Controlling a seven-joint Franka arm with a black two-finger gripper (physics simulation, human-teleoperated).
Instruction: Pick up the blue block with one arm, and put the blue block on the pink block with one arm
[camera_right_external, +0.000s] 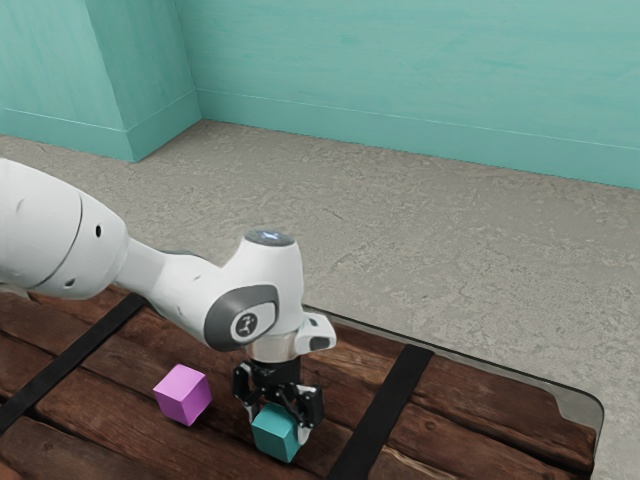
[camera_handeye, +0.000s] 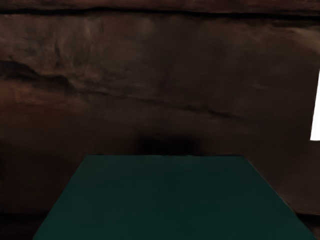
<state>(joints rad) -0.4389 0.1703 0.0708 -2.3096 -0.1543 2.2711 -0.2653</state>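
Observation:
The blue block (camera_right_external: 277, 436), a teal-blue cube, sits on the wooden table near its front edge. My gripper (camera_right_external: 279, 416) comes straight down on it, one black finger at each side, open around the block. In the wrist view the block's top face (camera_handeye: 170, 200) lies directly under my hand, with its dark shadow on the planks just beyond it. The pink block (camera_right_external: 182, 393) rests on the table a short way toward the exterior view's left of the blue one, apart from it and from my fingers.
The table (camera_right_external: 470, 420) is dark brown planks crossed by two black straps (camera_right_external: 385, 405), one just to the exterior view's right of the blue block. Its far edge runs behind my hand. Beyond are a speckled floor and teal walls.

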